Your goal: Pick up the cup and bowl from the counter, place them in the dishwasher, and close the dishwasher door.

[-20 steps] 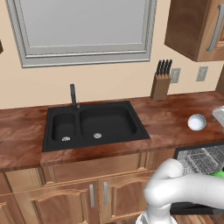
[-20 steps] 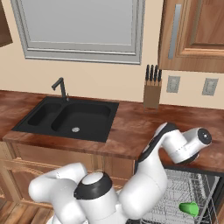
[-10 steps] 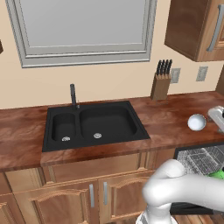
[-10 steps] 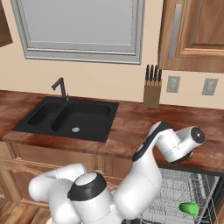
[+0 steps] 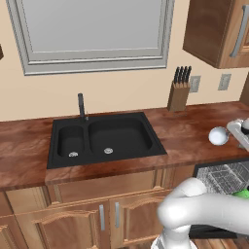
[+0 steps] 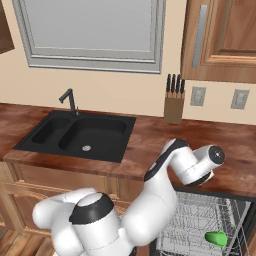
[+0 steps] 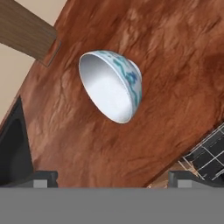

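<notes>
The white bowl (image 7: 111,85), patterned in blue, rests on the reddish-brown counter (image 7: 175,65) straight ahead of my gripper (image 7: 117,178). The two dark fingertips (image 7: 43,177) stand wide apart and open, with nothing between them. In the left base view the bowl (image 5: 218,136) sits near the counter's right end, and my hand (image 5: 240,132) is just to its right. The green cup (image 6: 216,238) lies in the grey wire rack of the open dishwasher (image 6: 200,220) and also shows as cup (image 5: 241,193). The dishwasher door is lowered open.
A black double sink (image 5: 104,138) with a dark tap is set into the counter to the left. A knife block (image 5: 178,95) stands by the back wall. Wooden cabinets hang above at the right. My white arm (image 6: 170,170) arches over the counter edge.
My hand has come in toward the bowl from the right and now sits close beside it. The bowl and the cup have not moved, and the jaws stay wide.
</notes>
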Motion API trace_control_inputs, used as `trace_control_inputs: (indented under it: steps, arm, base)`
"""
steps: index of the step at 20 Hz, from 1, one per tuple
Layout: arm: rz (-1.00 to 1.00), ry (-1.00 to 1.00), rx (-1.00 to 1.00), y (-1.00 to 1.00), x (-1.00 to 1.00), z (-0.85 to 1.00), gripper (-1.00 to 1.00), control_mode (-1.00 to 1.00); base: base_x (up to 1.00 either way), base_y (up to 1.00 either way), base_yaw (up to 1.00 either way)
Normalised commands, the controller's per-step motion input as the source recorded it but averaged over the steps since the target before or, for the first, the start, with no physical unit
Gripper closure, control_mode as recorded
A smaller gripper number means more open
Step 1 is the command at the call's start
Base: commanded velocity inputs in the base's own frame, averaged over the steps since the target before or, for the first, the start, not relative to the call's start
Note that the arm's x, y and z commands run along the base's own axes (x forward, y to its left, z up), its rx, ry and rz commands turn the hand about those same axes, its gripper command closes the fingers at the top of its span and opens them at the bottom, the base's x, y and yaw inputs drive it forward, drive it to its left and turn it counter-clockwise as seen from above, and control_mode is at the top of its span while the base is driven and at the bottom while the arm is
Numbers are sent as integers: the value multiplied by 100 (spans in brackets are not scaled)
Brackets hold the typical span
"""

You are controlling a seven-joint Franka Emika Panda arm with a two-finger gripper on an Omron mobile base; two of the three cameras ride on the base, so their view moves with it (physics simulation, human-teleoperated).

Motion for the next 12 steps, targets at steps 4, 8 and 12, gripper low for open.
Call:
trace_control_inputs:
  steps: [4,8,12]
  arm:
    - [0,0,-12,0,32,0,-100,-100]
    - [0,0,-12,0,47,0,-100,-100]
    - [0,0,-11,0,36,-2,-100,-100]
  base:
    - [0,0,0]
    - [0,0,0]
    - [0,0,0]
